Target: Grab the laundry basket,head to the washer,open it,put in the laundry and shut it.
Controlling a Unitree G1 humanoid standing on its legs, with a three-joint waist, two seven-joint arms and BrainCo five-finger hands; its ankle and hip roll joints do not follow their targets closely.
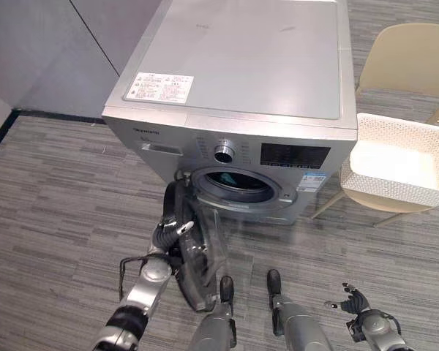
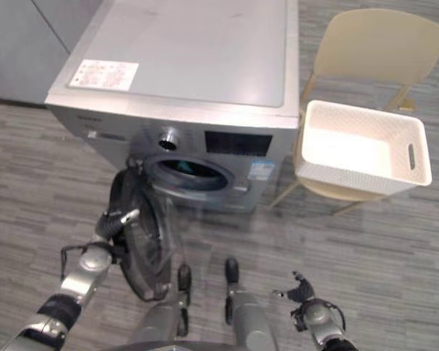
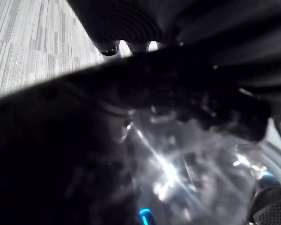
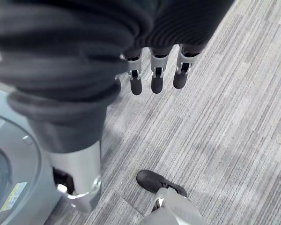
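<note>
Left hand behind edge-on washer door

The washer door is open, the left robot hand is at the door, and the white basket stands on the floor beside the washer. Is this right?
Not quite. The basket rests on the chair beside the washer, not on the floor, as the right eye view shows. The door is open, and the left robot hand is at it.

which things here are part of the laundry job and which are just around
Part of the job:
- washer, with laundry in the drum
- door, swung open, left hand at its edge
- basket, white, empty, on the chair
- right hand, idle, low over the floor

Just around:
- chair, beige, beside the washer
- label on the washer's top
</note>
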